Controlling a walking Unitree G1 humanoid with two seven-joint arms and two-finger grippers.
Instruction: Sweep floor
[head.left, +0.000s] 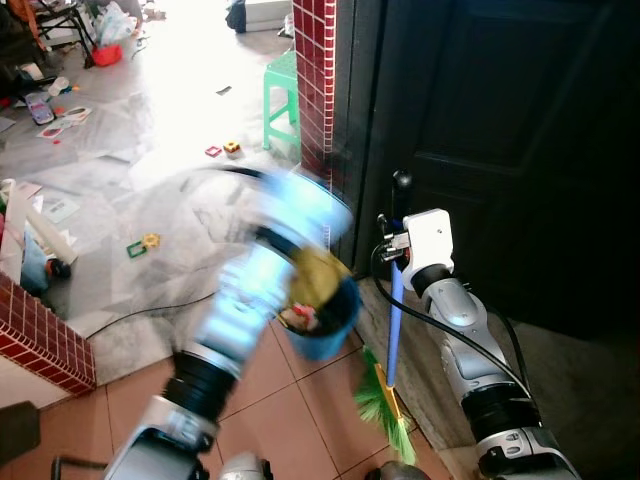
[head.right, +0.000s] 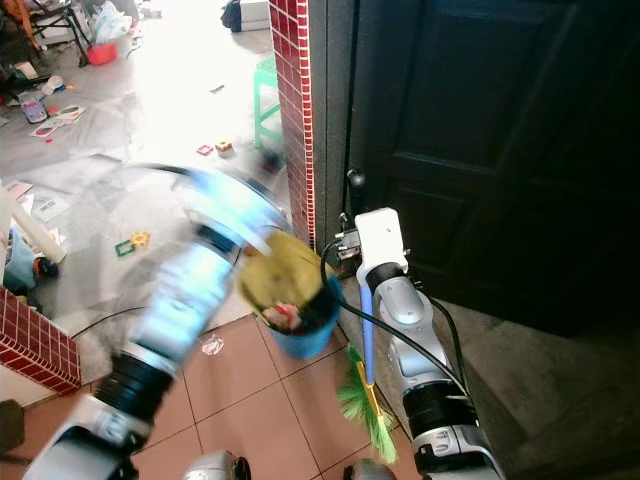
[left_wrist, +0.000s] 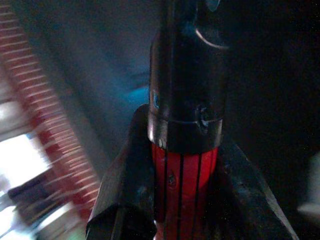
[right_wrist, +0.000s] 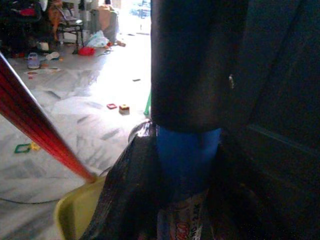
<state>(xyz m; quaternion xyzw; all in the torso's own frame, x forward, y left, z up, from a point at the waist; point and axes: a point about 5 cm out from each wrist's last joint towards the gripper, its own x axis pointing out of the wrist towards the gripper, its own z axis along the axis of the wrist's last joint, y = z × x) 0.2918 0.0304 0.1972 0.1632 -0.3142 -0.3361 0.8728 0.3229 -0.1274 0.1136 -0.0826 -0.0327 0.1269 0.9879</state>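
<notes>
My left arm, blurred by motion, reaches up at the left, and its gripper (left_wrist: 184, 155) is shut on the red handle (left_wrist: 183, 175) of a dustpan. The dustpan (head.left: 322, 305) is yellow and hangs above a blue bin, which holds bits of debris and stands on the terracotta tiles. My right gripper (head.left: 398, 250) is shut on the blue handle (head.left: 394, 330) of a broom, close to the dark door. The broom's green bristles (head.left: 385, 405) rest on the tiles just right of the bin. In the right wrist view the blue handle (right_wrist: 186, 155) sits between the fingers, beside the dustpan's yellow rim (right_wrist: 75, 210).
A red brick pillar (head.left: 318, 90) and a dark door (head.left: 500, 150) stand ahead on the right. A green stool (head.left: 280, 95) is beside the pillar. Small toys (head.left: 222, 150) and clutter lie on the grey floor; a low brick wall (head.left: 40, 340) and a cable (head.left: 150, 310) are at the left.
</notes>
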